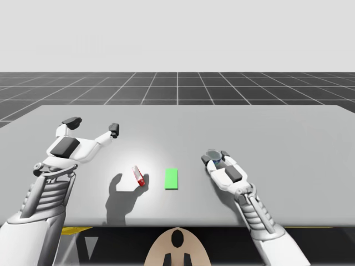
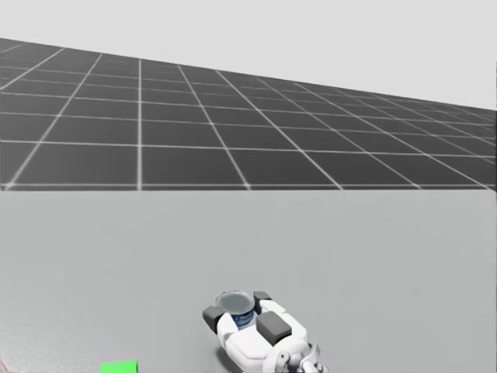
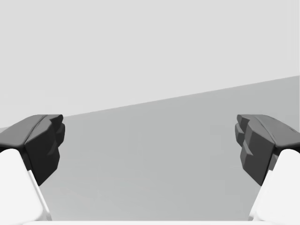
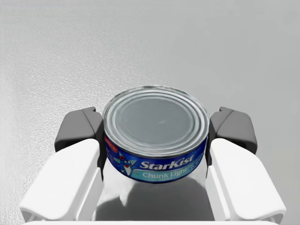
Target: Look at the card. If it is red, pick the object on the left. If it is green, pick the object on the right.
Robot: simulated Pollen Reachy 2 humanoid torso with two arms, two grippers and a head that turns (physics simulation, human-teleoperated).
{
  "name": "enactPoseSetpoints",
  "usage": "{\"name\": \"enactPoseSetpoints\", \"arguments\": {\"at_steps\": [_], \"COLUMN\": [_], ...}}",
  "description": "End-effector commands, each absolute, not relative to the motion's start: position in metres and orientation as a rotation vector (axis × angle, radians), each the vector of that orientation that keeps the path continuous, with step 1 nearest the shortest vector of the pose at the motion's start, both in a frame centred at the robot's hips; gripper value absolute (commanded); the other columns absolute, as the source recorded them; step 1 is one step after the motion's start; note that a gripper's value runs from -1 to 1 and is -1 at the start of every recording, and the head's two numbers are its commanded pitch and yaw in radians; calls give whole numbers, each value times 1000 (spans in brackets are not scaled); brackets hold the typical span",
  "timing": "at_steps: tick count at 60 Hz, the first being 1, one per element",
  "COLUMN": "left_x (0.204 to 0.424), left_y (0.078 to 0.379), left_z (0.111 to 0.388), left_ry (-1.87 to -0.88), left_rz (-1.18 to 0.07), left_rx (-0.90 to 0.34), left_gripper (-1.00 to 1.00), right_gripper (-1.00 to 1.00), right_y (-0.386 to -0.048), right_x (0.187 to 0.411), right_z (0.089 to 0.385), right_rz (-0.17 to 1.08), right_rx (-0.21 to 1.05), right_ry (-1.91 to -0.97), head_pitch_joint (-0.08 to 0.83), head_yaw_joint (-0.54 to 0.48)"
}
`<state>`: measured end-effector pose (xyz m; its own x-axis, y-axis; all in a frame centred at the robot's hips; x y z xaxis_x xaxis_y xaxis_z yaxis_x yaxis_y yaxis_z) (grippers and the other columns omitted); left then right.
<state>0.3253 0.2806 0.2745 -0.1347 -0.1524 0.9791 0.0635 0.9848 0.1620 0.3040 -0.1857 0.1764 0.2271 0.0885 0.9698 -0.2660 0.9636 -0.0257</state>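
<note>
Closest to the robot's torso, near the front edge of the grey table [image 1: 288, 127], a green card [image 1: 171, 178] lies flat. Just beside it on the left, apart from it, a small red-and-white object [image 1: 138, 175] lies tilted on its side. Right of the card and a little further in, the robot's right arm comes in from the lower right, and the right gripper [image 1: 215, 158] is closed around a blue can [image 4: 155, 140], a low round tin with a silver lid. In the right wrist view its two dark fingers [image 4: 80, 127] press against the can's wall from opposite sides, and the can sits upright between them with its lid facing up. A dark shadow lies under the can there, but whether the can stands on the table or is held just above it cannot be told. In the head view the can and this gripper appear low down, with a corner of the card to their left. On the other side, the left arm is raised over the table, casting a shadow [image 1: 119, 197] just left of the red-and-white object. The left gripper [image 1: 92, 125] has its fingers spread wide with nothing between them, and the left wrist view looks past them to bare table. Beyond the far edge of the table stretches a dark gridded floor [image 1: 177, 86].
</note>
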Motion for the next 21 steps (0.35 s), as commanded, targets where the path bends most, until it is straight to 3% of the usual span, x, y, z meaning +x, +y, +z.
{"name": "enactPoseSetpoints", "arguments": {"at_steps": [1, 21], "left_x": [325, 326], "left_y": [281, 282], "left_z": [275, 275], "left_ry": [-1696, -1698], "left_rz": [-183, -183], "left_rx": [68, 70], "left_gripper": [-1000, -1000], "right_gripper": [1000, 1000], "right_y": [-182, -177], "right_x": [307, 283], "right_z": [235, 333], "right_rz": [252, 284], "right_rx": [164, 154], "right_ry": [-1471, -1725], "head_pitch_joint": [286, 270], "head_yaw_joint": [-299, -305]}}
